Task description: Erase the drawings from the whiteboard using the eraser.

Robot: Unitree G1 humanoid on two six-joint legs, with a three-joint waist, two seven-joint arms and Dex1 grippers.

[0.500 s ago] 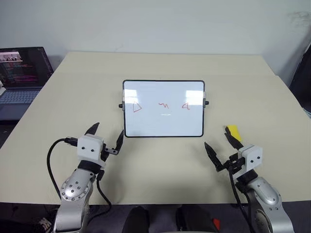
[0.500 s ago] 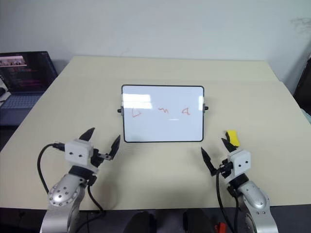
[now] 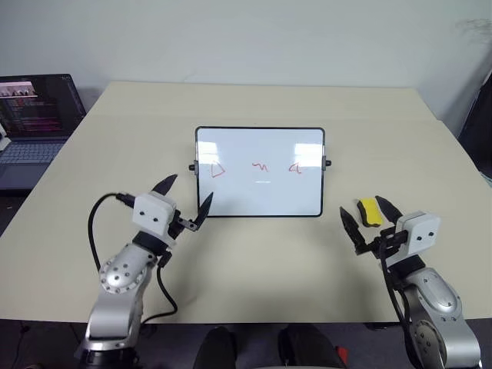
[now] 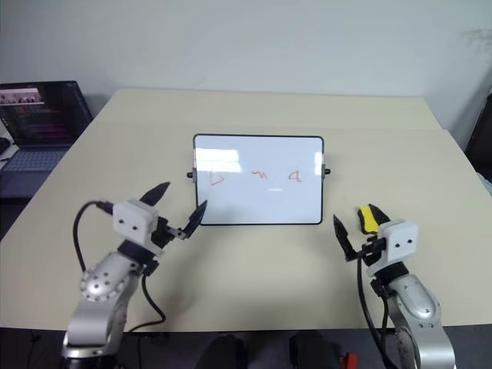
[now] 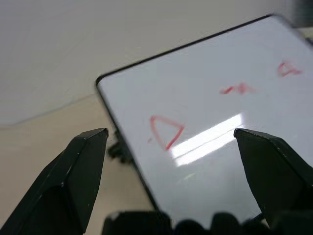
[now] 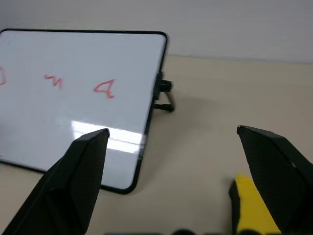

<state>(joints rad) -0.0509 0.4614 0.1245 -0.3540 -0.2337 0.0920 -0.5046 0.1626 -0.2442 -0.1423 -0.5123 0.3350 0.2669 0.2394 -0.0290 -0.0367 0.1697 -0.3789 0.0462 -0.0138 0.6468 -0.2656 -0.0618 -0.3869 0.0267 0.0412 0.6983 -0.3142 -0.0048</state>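
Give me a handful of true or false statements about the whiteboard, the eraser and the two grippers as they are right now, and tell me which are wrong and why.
1. The whiteboard carries three red drawings. True.
2. The right gripper is shut on the eraser. False: its fingers are spread open and the yellow block lies on the table by them, not gripped.
3. The left gripper is open, near the board's lower left corner. True.
4. The board has been wiped clean. False: all three marks are there.
5. A laptop sits beyond the table's left edge. True.
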